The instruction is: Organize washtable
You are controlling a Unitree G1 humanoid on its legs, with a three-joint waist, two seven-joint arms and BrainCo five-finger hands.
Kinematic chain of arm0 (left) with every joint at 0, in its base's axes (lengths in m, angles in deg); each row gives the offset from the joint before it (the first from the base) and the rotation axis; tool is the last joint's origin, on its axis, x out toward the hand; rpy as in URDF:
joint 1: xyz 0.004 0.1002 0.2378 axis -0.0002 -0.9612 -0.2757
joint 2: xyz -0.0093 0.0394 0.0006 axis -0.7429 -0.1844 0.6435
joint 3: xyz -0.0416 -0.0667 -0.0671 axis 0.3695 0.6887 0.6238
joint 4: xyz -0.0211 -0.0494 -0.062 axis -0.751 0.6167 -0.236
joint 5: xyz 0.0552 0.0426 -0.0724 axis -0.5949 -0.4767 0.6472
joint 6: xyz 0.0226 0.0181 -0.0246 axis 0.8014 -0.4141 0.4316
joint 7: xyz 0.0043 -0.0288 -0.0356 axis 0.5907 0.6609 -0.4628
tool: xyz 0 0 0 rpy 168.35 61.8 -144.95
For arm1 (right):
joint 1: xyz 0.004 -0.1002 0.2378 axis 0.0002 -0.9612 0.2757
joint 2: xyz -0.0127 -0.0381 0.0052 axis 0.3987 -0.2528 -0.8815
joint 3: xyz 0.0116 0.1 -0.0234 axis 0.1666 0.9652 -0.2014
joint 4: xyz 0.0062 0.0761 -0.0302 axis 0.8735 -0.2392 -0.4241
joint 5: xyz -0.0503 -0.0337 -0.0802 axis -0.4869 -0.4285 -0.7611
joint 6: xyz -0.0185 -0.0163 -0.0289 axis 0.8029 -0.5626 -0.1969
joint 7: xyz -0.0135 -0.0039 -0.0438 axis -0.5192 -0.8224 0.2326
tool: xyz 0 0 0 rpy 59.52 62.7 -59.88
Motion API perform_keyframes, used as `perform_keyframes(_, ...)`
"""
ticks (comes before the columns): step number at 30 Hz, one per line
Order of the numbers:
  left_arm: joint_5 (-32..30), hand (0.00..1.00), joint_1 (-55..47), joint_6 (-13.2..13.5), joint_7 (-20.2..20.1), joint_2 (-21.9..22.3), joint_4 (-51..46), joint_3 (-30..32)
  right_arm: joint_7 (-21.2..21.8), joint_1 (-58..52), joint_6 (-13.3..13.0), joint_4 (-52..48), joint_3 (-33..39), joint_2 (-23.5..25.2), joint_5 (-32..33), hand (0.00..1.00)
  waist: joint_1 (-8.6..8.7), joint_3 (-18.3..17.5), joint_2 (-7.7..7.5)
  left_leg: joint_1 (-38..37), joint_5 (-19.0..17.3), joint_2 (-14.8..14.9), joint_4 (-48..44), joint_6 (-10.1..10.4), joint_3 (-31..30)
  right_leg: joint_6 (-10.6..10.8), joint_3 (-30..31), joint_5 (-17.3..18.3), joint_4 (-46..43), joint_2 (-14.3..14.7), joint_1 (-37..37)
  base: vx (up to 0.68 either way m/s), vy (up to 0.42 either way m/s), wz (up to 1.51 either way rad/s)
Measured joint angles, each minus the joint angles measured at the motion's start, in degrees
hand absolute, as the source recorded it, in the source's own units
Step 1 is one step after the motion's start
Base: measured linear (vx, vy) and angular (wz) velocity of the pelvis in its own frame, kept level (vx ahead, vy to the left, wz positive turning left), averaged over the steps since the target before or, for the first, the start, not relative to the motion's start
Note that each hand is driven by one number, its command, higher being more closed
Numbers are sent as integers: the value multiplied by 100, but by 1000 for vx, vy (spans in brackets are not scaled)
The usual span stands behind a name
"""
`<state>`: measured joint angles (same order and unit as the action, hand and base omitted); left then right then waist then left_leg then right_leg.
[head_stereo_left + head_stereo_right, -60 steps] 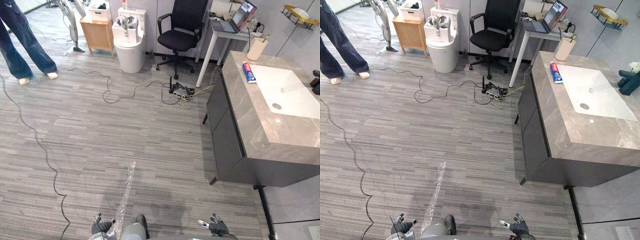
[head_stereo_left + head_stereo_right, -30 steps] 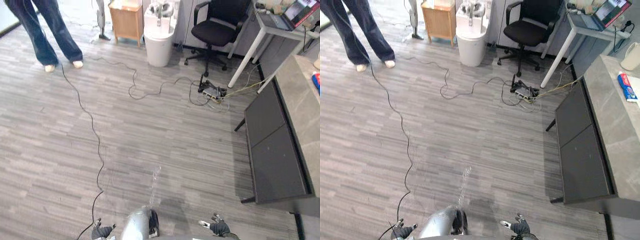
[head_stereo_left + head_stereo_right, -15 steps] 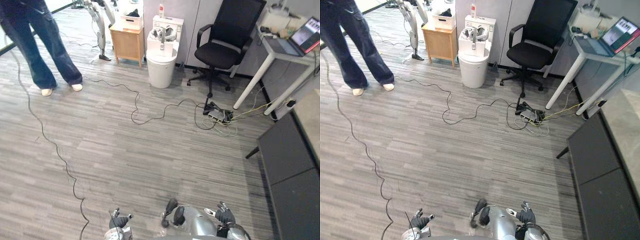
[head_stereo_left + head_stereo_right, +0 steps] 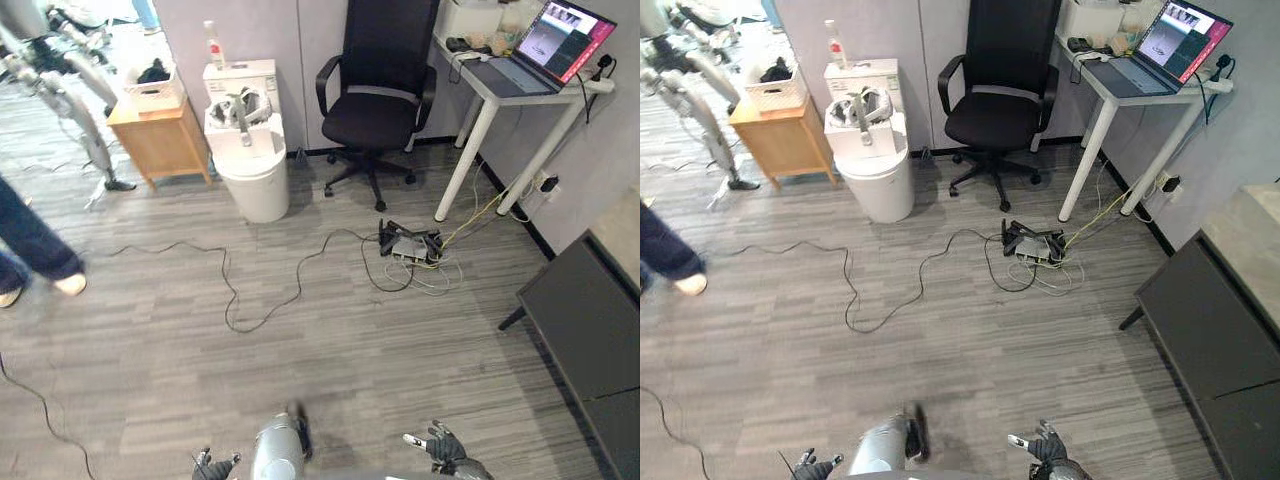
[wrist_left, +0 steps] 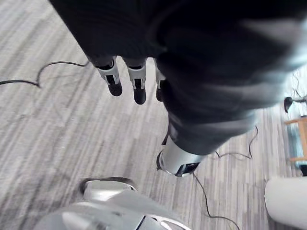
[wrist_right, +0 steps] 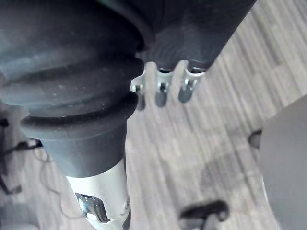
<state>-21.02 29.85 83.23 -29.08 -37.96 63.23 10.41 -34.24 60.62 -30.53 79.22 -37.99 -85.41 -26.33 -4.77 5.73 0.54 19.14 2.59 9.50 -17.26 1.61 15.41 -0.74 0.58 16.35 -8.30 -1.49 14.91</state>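
The washtable's dark cabinet (image 4: 588, 338) stands at the right edge, and a corner of its grey stone top (image 4: 1252, 218) shows above it. No items on the top are in sight. My left hand (image 4: 212, 466) and right hand (image 4: 441, 447) hang low by my sides, far from the washtable. In the left wrist view the fingers (image 5: 114, 81) hang straight over the wooden floor and hold nothing. The right hand's fingers (image 6: 161, 93) are likewise relaxed and empty.
A black office chair (image 4: 375, 95), a white round unit (image 4: 247, 155) and a small wooden cabinet (image 4: 160, 140) line the back wall. A white desk with a laptop (image 4: 555, 45) stands at the back right, a router with cables (image 4: 408, 245) below it. A person's leg (image 4: 30, 250) is at the left.
The whole picture has swung, so the camera has moved; the washtable now sits further off to the right and the person at the far left. Both hands stay low and empty.
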Motion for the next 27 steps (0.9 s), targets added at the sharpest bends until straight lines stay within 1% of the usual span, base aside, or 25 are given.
perform_keyframes(1,-2,0,12,-3,-1,-127,38,-55,3,-51,0,4,5,112,-23,0,62,-105,-169,-21,-242,-192,-44,-102,52,-19,11,-33,-208,-191,-69,641,465,-15)
perform_keyframes(2,-6,0,38,29,-5,-178,21,-98,20,-96,-42,-17,32,155,-73,0,82,-156,-263,-22,-502,-325,-223,-328,49,89,104,-130,-800,-337,-326,599,444,8)
perform_keyframes(3,-6,0,47,39,-17,-213,21,-106,27,-109,-62,-19,78,184,-94,0,88,-171,-304,-41,-617,-389,-402,-430,53,157,180,-174,-1176,-401,-433,699,480,16)
perform_keyframes(4,-6,0,77,33,-21,-272,90,-170,37,-110,-80,-3,197,226,-131,0,106,-175,-343,-153,-977,-487,-754,-540,80,344,213,-279,-2040,-515,-631,551,365,15)
perform_keyframes(5,-6,0,144,5,-38,-320,190,-204,89,-106,-83,14,243,218,-185,0,91,-145,-315,-335,-1243,-557,-970,-672,169,543,281,-356,-3202,-607,-997,481,285,13)
perform_keyframes(7,-7,0,213,-45,-79,-363,332,-199,135,-95,-89,-9,247,167,-183,0,103,-130,-334,-782,-1370,-612,-938,-718,309,598,162,-349,-4533,-732,-1607,370,199,-16)
perform_keyframes(8,-6,0,204,-46,-89,-357,341,-187,134,-94,-88,-14,249,155,-179,0,101,-118,-313,-956,-1369,-592,-868,-718,397,568,52,-334,-4712,-774,-1751,280,144,-52)
perform_keyframes(9,-7,0,188,-50,-95,-339,365,-158,125,-94,-89,-56,249,163,-175,0,101,-102,-282,-1338,-1390,-519,-645,-684,604,485,-330,-295,-4740,-891,-2044,236,120,-78)
perform_keyframes(10,-7,0,175,-53,-105,-301,367,-71,125,-89,-91,-113,246,152,-173,0,98,-85,-240,-1715,-1471,-426,-331,-553,882,353,-891,-235,-4478,-1051,-2230,198,117,-87)
perform_keyframes(11,-7,0,161,-56,-112,-299,366,-57,123,-89,-91,-129,246,157,-171,0,99,-83,-256,-1922,-1494,-408,-145,-514,1029,320,-1211,-229,-4266,-1156,-2310,150,97,-101)
perform_keyframes(12,-4,0,136,-56,-125,-311,367,-19,119,-94,-89,-145,246,161,-169,0,113,-89,-312,-2237,-1521,-391,121,-447,1353,126,-1925,-402,-3682,-1345,-2422,108,62,-121)
perform_keyframes(13,-6,0,89,-50,-128,-335,361,-6,118,-93,-86,-146,250,176,-165,0,118,-81,-394,-2455,-1574,-403,242,-318,1713,-147,-2572,-1157,-2850,-1414,-2544,111,32,-138)
perform_keyframes(14,-10,0,104,-50,-132,-334,379,35,123,-96,-85,-147,250,167,-164,0,122,-84,-391,-2548,-1611,-394,276,-252,1908,-223,-2777,-1169,-2722,-1364,-2589,128,-12,-184)
perform_keyframes(15,-33,0,64,-104,-132,-308,547,42,124,-99,-80,-151,265,95,-155,0,147,-158,-241,-2670,-1625,-218,344,-135,2345,-217,-2835,-1164,-2233,-1108,-2566,176,-37,-210)
perform_keyframes(16,-56,0,67,-140,-133,-324,598,23,116,-72,-75,-173,282,100,-116,0,222,-143,-214,-2691,-1623,-117,328,-103,2792,-210,-3100,-1164,-1785,-935,-2559,177,-39,-217)
perform_keyframes(17,-70,0,81,-142,-135,-358,629,-1,115,-57,-68,-170,308,121,-91,0,248,-132,-230,-2712,-1625,-97,310,-96,2975,-219,-3230,-1177,-1524,-855,-2560,192,-83,-209)
perform_keyframes(18,-95,0,142,-162,-141,-436,709,-113,117,-57,-57,-167,458,177,-44,0,291,-118,-260,-2768,-1657,-65,255,-17,3283,-251,-3415,-1189,-1123,-684,-2557,153,-107,-194)
perform_keyframes(19,-142,0,228,-182,-157,-460,811,-219,117,-47,-66,-236,598,221,90,0,369,-71,-250,-2928,-1646,-15,278,42,3436,-385,-3309,-1252,-917,-472,-2490,152,-110,-173)
perform_keyframes(20,-188,0,258,-182,-174,-451,806,-265,115,-40,-73,-309,657,238,98,0,428,-27,-199,-3034,-1626,-10,318,96,3497,-377,-3197,-1254,-866,-381,-2450,106,-65,-146)
perform_keyframes(21,-275,0,324,-168,-238,-428,790,-324,113,-70,-70,-426,734,245,103,0,529,8,-117,-3246,-1603,44,305,207,3646,-310,-2933,-1206,-771,-192,-2366,109,-44,-123)
perform_keyframes(23,-285,0,435,-161,-249,-349,737,-348,109,-116,-56,-485,747,234,109,0,552,-40,-61,-3310,-1598,286,-131,356,3742,-276,-2989,-630,-708,-70,-2255,158,-65,-128)
perform_keyframes(24,-287,0,473,-159,-252,-294,682,-349,109,-139,-43,-476,749,213,151,0,517,-109,66,-3280,-1562,678,-693,471,3798,-158,-3102,-458,-676,6,-2112,186,-84,-111)
perform_keyframes(25,-285,0,465,-153,-251,-261,617,-301,108,-138,-37,-481,757,205,160,0,506,-129,49,-3187,-1586,919,-1216,508,3722,-207,-3085,-400,-841,17,-2129,211,-82,-136)
perform_keyframes(26,-275,0,472,-133,-250,-264,494,-142,103,-155,-38,-474,800,270,242,0,518,-74,-80,-2949,-1510,1415,-2512,453,3456,-388,-2936,-526,-1068,70,-2195,159,-119,-122)
perform_keyframes(27,-252,0,480,-154,-249,-206,454,53,87,-158,-3,-475,841,272,304,0,492,-107,75,-2529,-1192,1963,-3558,-141,2865,-485,-2763,-471,-991,386,-2016,206,-110,-132)
